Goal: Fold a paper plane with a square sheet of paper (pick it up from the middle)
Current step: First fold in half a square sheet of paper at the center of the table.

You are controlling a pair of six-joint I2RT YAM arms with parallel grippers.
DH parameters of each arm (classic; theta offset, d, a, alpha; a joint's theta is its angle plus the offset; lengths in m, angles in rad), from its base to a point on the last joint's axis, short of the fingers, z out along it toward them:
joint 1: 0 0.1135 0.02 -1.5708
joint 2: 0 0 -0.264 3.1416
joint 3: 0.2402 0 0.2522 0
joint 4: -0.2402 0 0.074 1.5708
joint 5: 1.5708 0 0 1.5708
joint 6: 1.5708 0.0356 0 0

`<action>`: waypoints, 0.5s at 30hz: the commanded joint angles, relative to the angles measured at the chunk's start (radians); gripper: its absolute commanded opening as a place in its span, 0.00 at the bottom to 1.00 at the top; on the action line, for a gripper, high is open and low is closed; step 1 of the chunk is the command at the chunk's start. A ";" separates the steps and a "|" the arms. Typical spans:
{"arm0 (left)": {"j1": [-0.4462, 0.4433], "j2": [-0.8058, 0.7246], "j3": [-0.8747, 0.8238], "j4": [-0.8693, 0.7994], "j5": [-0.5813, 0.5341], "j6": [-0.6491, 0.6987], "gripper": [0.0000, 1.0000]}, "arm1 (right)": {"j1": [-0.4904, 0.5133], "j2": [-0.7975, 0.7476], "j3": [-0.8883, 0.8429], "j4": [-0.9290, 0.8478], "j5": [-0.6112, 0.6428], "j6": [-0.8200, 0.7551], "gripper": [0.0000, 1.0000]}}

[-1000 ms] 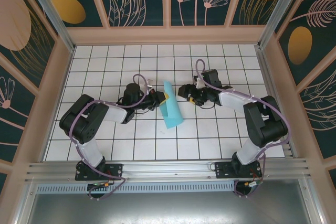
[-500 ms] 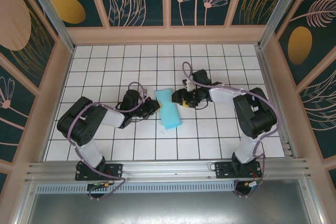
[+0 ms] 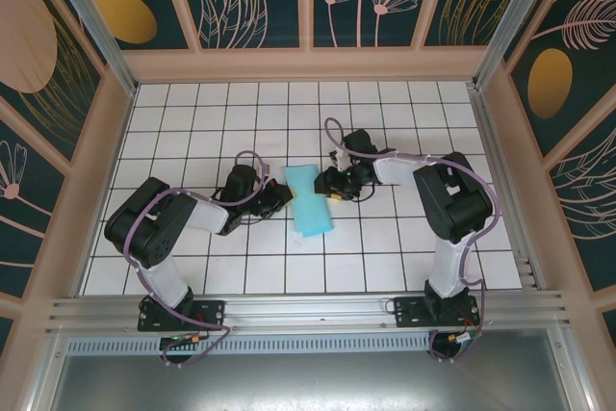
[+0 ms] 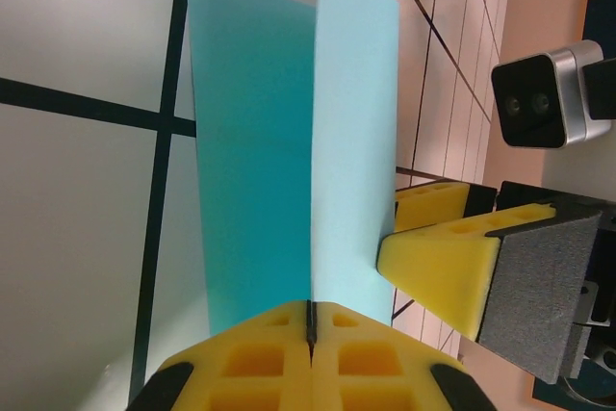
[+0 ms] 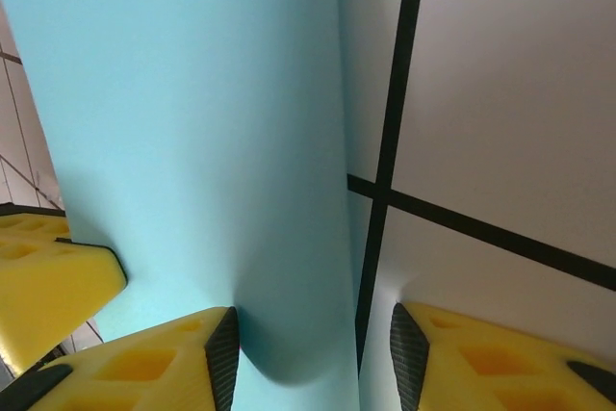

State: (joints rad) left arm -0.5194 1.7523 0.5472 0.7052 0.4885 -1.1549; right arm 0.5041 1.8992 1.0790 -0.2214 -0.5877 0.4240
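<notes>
At near edge of worktop (image 3: 385,257): two arm bases, both arms bent low and reaching inward. At mid-worktop: one turquoise paper plane (image 3: 310,201), partly folded, one flap raised, set between the two tools. Left tool (image 4: 310,320): closed tight on the paper's left edge. Right tool (image 5: 313,334): jaws apart, straddling the opposite edge, not clamped.

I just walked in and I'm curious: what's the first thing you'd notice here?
The bright blue paper, folded with a crease, sits in the middle of the white tiled table and catches the eye first. The left tool pinches its edge shut from one side, while the right tool reaches in from the other, jaws apart around the paper's edge.
</notes>
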 commanded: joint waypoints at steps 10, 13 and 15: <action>-0.001 -0.156 0.134 -0.387 -0.182 0.139 0.42 | 0.004 0.064 0.032 -0.100 0.165 -0.060 0.40; -0.001 -0.183 0.142 -0.437 -0.228 0.143 0.47 | 0.004 0.073 0.033 -0.103 0.176 -0.073 0.39; 0.000 -0.194 0.145 -0.456 -0.248 0.139 0.52 | 0.001 0.076 0.035 -0.105 0.179 -0.085 0.39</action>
State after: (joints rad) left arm -0.5190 1.5791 0.6758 0.3565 0.3073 -1.0420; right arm 0.5106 1.9179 1.1114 -0.2798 -0.5320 0.3851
